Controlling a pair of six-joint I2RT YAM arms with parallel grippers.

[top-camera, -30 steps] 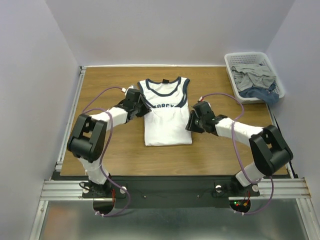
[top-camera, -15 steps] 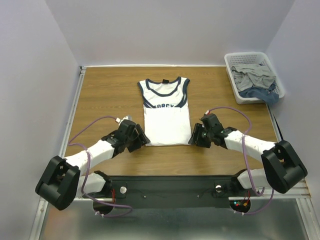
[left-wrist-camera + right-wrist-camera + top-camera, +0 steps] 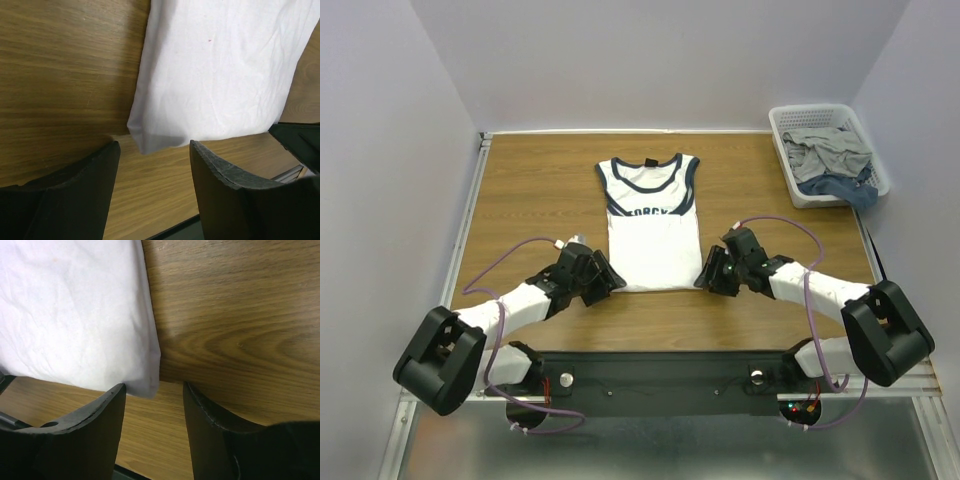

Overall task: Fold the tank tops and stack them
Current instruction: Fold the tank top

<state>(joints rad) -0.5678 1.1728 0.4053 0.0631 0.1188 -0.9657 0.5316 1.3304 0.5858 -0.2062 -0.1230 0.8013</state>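
The left gripper stands open with nothing between its jaws. It sits low over the brown wooden table, just at the near-left corner of the white cloth tank top with navy trim. The right gripper mirrors it at the near-right corner, jaws likewise apart and empty. Behind each gripper the white forearm runs back and outward, low above the wood. The black elbows are thrown wide — the left one out past the table's near-left edge, the right one near its near-right edge — and the upper links drop back to the bases on the rail.

The tank top lies flat mid-table, folded into a narrow rectangle, neck away from the arms.

From above, the navy neck and armhole bands and part of a chest print show. So does a white plastic basket in the far right corner, holding grey and blue cloth. The left wrist view gives what that view cannot: the left gripper has black fingers framing the folded corner of the tank top, and the cloth is creased and carries a tiny red speck. The right wrist view shows the right gripper framing the opposite corner — the hem's edge lies just beyond the tips, ungripped.
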